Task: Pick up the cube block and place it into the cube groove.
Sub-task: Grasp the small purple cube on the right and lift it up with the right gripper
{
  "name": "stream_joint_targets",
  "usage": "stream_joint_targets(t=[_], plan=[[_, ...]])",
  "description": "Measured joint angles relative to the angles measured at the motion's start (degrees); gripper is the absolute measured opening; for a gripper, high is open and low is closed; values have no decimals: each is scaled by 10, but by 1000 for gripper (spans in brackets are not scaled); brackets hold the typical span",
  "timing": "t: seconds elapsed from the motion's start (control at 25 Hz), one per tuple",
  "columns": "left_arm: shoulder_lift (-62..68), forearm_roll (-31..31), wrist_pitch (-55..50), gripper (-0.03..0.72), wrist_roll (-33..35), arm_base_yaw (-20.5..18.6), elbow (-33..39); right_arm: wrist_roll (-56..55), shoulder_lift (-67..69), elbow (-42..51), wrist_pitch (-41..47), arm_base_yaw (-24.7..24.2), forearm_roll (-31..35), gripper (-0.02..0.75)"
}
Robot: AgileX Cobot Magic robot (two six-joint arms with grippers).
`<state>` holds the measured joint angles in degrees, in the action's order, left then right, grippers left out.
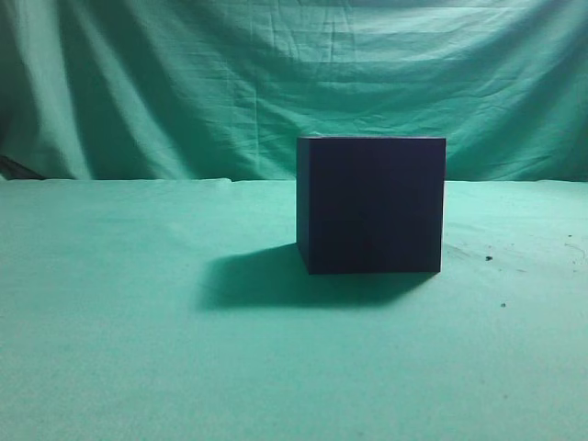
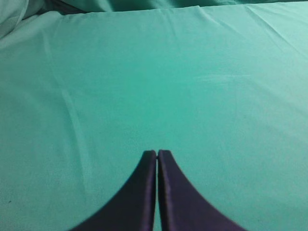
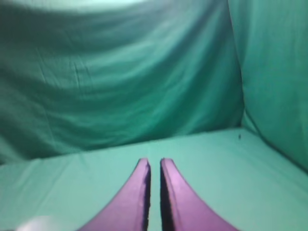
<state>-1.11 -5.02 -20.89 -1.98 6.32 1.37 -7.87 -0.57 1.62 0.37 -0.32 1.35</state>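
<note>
- Exterior view: nearest the camera we have the green cloth (image 1: pixel 276 386) covering the table, bare except for a few dark specks at the right. Further back stands one large, very dark box (image 1: pixel 371 204), upright, casting a shadow to its left. We take this to be the box that carries the cube groove; its recess does not show from this height, so we cannot tell which face is open. The cube block is not visible here, and neither arm enters this view.
- Left wrist view: nearest the lens we see the left gripper (image 2: pixel 157 154), its two dark fingers pressed together with only a hairline seam between them, holding nothing. Beyond it lies plain cloth; no block and no box appear.
- Right wrist view: nearest the lens is the right gripper (image 3: pixel 154 163), fingers drawn nearly together with a thin dark slit between them, also empty. It faces the hanging backdrop (image 3: pixel 115 77) and a strip of table.
- Step in hand, as we judge it: locating the block. We recommend turning a wrist camera toward the table until the block shows, since it may stand behind the box.
- Spread the fingers fully before descending, and align them square to two opposite faces.
- Confirm the position of the recess before carrying the block over.
</note>
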Motion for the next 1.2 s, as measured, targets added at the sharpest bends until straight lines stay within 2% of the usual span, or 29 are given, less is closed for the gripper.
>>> stream_joint_targets(t=[0.24, 0.32, 0.4, 0.6, 0.68, 1.08, 1.2], plan=[[0, 0, 0, 0, 0, 0, 0, 25, 0, -1, -126, 0, 0, 49], [0, 0, 0, 0, 0, 0, 0, 29, 0, -36, -79, 0, -5, 49], [0, 0, 0, 0, 0, 0, 0, 38, 12, -99, 12, 0, -20, 49], [0, 0, 0, 0, 0, 0, 0, 40, 125, -254, 243, 0, -23, 49], [0, 0, 0, 0, 0, 0, 0, 41, 171, -289, 305, 0, -13, 49], [0, 0, 0, 0, 0, 0, 0, 48, 246, -336, 343, 28, -7, 49], [0, 0, 0, 0, 0, 0, 0, 99, 272, -344, 393, 28, 5, 49]])
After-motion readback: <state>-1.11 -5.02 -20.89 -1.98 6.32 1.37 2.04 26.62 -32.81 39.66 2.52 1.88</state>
